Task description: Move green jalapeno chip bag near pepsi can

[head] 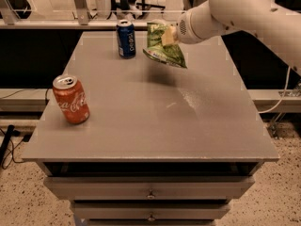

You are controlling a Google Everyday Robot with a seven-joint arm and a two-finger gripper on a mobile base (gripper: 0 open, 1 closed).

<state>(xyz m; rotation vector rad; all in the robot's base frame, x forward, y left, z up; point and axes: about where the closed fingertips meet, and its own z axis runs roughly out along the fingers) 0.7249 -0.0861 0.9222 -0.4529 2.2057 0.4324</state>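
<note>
Softness is the likely trouble with the flat, crinkly green jalapeno chip bag (165,54). It looks light, limp and slippery, with brittle contents, so a firm pinch on an edge seam should serve better than a squeeze across the middle. The white arm's two-finger gripper (167,36), upper centre-right of the frame, is pinching the bag near its upper edge. The bag hangs clear above the far part of the grey metal table (164,126), just right of the small dark-blue pepsi can (126,39). Its long axis slants from upper left down to lower right, printed face towards the camera. A red-orange Coca-Cola can (70,99) stands at the left.
</note>
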